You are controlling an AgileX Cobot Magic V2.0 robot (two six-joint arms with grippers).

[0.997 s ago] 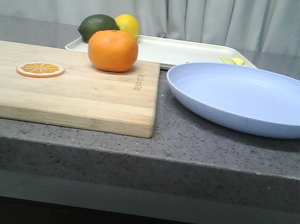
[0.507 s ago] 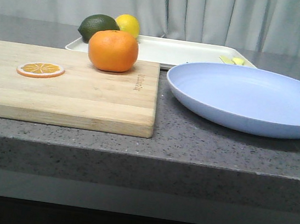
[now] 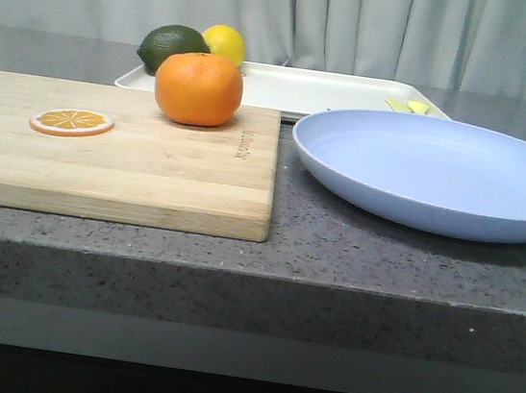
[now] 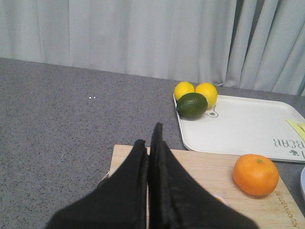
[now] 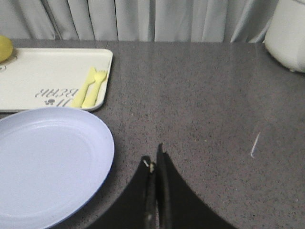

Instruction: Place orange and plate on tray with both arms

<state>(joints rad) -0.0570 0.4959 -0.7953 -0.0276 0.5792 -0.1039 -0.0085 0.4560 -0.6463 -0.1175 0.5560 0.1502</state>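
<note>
From the front neither of my pincers shows, and the plate (image 3: 441,171) is cut off at 3 o'clock; only the tray (image 3: 325,93) near rim and a strip of bench are visible behind it. My left pincer (image 4: 151,143) has its fingers pressed together, holding nothing, above the cutting board (image 3: 123,154); my right pincer (image 5: 155,160) is likewise closed and bare, over open bench (image 5: 200,105) at the plate's 3 o'clock. The orange (image 3: 199,88) sits at the board's far edge, just before the tray, where a lime (image 4: 191,105) and two lemons (image 4: 206,93) crowd one corner and a yellow fork (image 5: 93,88) lies near another. An orange slice (image 3: 71,121) lies at the orange's 8 o'clock. Grey speckled stone, pale curtains (image 3: 364,21) behind.
</note>
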